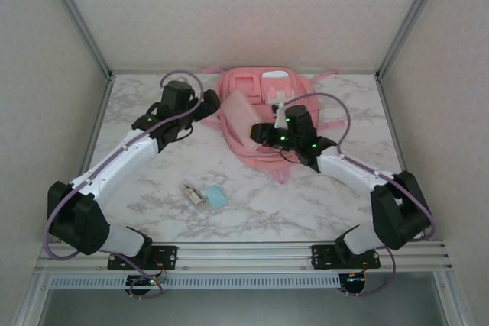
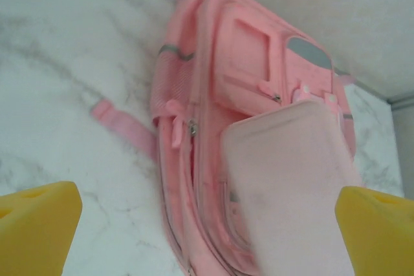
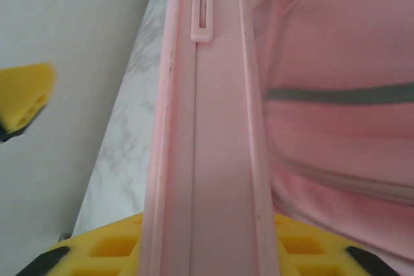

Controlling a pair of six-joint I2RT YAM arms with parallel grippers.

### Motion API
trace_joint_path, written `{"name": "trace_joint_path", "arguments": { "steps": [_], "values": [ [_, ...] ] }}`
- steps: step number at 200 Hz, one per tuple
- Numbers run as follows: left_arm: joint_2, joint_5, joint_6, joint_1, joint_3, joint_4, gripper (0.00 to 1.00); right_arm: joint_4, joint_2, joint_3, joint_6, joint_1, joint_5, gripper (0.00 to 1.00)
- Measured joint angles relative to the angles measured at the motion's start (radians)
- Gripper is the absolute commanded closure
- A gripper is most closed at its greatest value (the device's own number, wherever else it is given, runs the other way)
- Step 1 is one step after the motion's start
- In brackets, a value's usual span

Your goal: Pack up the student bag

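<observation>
- A large pink backpack (image 1: 256, 85) lies flat on a white marbled surface (image 1: 321, 204). It sits toward 12 o'clock, close to the back wall.
- From the left wrist, the backpack (image 2: 246, 56) shows its front pockets facing up. One strap (image 2: 119, 124) trails out at its 9 o'clock.
- A flat pink case (image 1: 238, 112) is held tilted in the air over the backpack's 9 o'clock side.
- The right hand (image 1: 258, 133), at 4 o'clock of the case, pinches the case. Its own view shows yellow fingers (image 3: 110, 250) pressed on both sides of the case's narrow edge (image 3: 213, 159), with the backpack (image 3: 336, 50) just beside.
- The left hand (image 1: 208, 103), at 9 o'clock of the case, is spread wide and holds nothing. In its own view (image 2: 207, 224) the case (image 2: 291, 179) sits between its fingers.
- A pale small item (image 1: 195, 194) and a teal item (image 1: 216, 197) lie side by side at 7 o'clock of the backpack, well apart from it.
- The backpack looks soft and limp, and probably light. It would likely sag, fold or slide if pushed.
- Firmer places to take hold would be the zip pull (image 2: 192, 128), the strap, or the rim of an opening.
- Whether the main zip gapes wide enough for the case cannot be told.
- The case looks stiff and smooth, so it may slip in a pinch.
</observation>
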Motion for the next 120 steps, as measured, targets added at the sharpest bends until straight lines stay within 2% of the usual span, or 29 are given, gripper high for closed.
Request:
{"name": "trace_joint_path", "arguments": {
  "steps": [35, 68, 93, 120],
  "values": [
    [0.172, 0.012, 0.278, -0.097, 0.215, -0.066, 0.02, -0.158, -0.140, -0.023, 0.001, -0.178, 0.096, 0.79],
    [0.317, 0.046, 0.470, -0.175, 0.276, -0.089, 0.07, -0.312, -0.257, -0.038, -0.001, -0.343, 0.164, 0.79],
    [0.436, 0.056, 0.587, -0.238, 0.341, -0.127, 0.17, -0.403, -0.331, -0.051, -0.016, -0.415, 0.182, 0.79],
    [0.548, 0.056, 0.692, -0.285, 0.429, -0.166, 0.18, -0.475, -0.393, -0.063, -0.035, -0.479, 0.187, 0.79]
  ]
}}
